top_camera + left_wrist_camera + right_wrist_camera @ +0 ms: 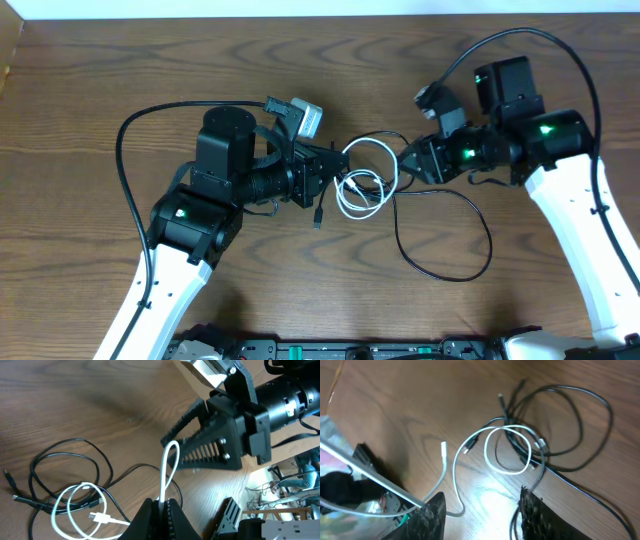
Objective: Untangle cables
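The brown wood-grain desk (100,60) shows bare board along its far edge, across the far-left corner, and on the stretch toward the near edge between the two arms. All the crowding is at the middle, where both pincers meet over the cords. There are at least three cords. The thin white cable (171,447) is one, lying in a few small coils at the centre of the desk. The others are black, a long thin one crossing through those white coils and running out in one wide loop toward the near-right part of the desk. They lie laced over one another at the centre. There are two arms, each with one pincer. The left gripper (161,505) reaches in from the left edge and is pinched tight on a strand of the white cable, which stands up from its fingers in a narrow arch. The right gripper (482,510) comes in from the right edge with its jaws partly open, holding nothing. A run of the white cable lies on the wood between its fingers. It sits close in front of the left gripper, with the raised white arch between them.
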